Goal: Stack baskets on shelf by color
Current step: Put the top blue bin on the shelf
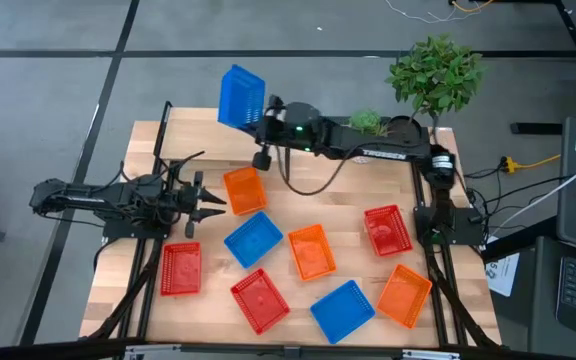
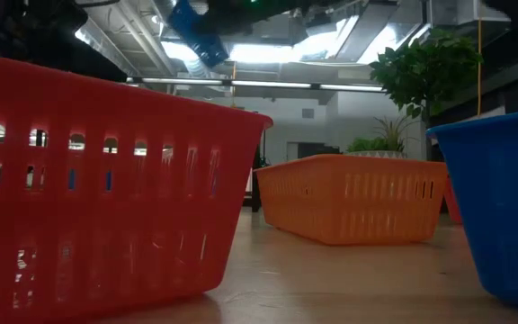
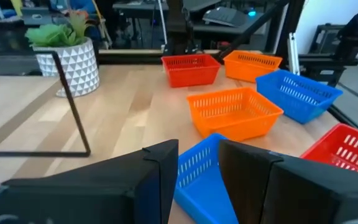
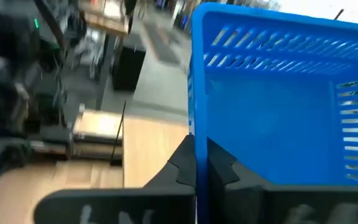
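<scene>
A blue basket [image 1: 241, 97] hangs in the air over the far edge of the table, tilted so its open side shows to the overhead camera. The right gripper [image 1: 264, 118] has its fingers clenched on one wall of it; the right wrist view shows the two dark fingers pinching the blue rim [image 4: 194, 155] between them, with the mesh wall rising just beyond. Holding it by a single wall is probably why it tips rather than hanging level. The right arm reaches across from its base toward the far left part of the table, likely because the shelf [image 1: 160, 140] stands there (only its thin black upright and a strip of light wood are plain to see).

The other eight baskets lie loose on the tabletop [image 1: 208, 290], open side up and mixed by colour: an orange basket [image 1: 244, 188] just beside the left gripper, a second blue basket [image 1: 253, 238] touching it, another orange [image 1: 311, 250], two reds [image 1: 180, 269] [image 1: 260, 300] toward the near left, a third red [image 1: 387, 229], a blue [image 1: 343, 309] and an orange [image 1: 404, 295] toward the near right. None is stacked yet.

The left gripper [image 1: 211, 200] waits well above the table, fingers apart and grasping nothing, pointed at the nearer baskets. A leafy plant [image 1: 434, 75] stands at the far right corner.
</scene>
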Available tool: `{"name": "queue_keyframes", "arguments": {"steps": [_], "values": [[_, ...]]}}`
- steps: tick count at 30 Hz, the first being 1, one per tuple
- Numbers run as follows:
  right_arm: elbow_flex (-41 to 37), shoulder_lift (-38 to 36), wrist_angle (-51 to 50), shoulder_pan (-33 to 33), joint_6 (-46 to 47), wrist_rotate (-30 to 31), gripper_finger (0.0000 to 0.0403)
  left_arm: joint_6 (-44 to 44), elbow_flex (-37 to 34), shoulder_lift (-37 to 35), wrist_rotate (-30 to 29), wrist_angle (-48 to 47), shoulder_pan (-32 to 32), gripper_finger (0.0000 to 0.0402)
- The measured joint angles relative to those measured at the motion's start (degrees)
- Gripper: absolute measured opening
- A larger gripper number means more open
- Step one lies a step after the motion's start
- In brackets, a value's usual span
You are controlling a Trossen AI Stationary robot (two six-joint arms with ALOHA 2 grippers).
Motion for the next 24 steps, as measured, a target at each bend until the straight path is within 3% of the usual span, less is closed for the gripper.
{"name": "queue_keyframes", "arguments": {"steps": [3, 6, 10, 15, 18, 24], "values": [[8.0, 5.3, -13.0, 0.0, 0.2, 0.4, 0.0000, -0.4, -0.7, 0.0, 0.5, 0.6, 0.0, 0.0106], [14.7, 9.2, -27.1, 0.0, 0.7, 5.1, 0.0000, -1.7, -0.8, 0.0, 0.5, 0.6, 0.0, 0.0106], [18.5, 10.4, -40.5, 0.0, 1.5, 9.6, 0.0000, -2.4, -0.8, 0.0, 0.5, 0.3, 0.0, 0.0106], [18.4, 10.6, -46.0, -0.1, 3.2, 9.5, 0.0000, -2.4, -0.8, 0.0, 0.5, -0.1, 0.0, 0.0106], [18.4, 10.5, -48.9, -0.7, 3.8, 6.0, 0.0000, -2.4, -0.8, 0.0, 0.5, -0.1, 0.0, 0.0106], [18.4, 10.5, -49.1, -1.0, 3.8, 3.7, 0.0001, -2.5, -0.8, 0.0, 0.5, -0.1, 0.0, 0.0106]]}}
